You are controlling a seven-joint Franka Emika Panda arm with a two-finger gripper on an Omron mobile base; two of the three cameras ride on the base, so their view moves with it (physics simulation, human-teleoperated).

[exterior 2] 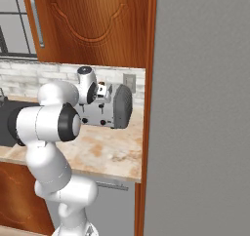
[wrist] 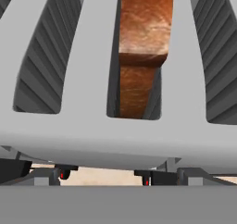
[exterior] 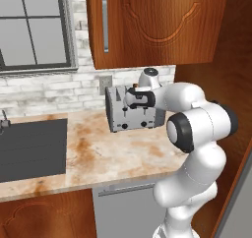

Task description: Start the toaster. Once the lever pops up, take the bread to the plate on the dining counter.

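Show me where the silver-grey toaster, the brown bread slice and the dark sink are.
Boxy silver-grey toaster (exterior: pixel 129 116): left base view, its front face.
Brown-crusted bread slice (wrist: pixel 142 33): hand view, its top crust.
Dark sink (exterior: pixel 29 148): left base view, its basin.

No word, number, brand or sign could be read anywhere; the boxy silver-grey four-slot toaster (exterior: pixel 129 115) at the worktop's back edge bore no label.

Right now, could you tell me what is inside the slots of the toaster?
One slot of the toaster holds the bread, its brown crust showing. The neighbouring slots show only ribbed walls. Their bottoms and the bread's lower part are hidden.
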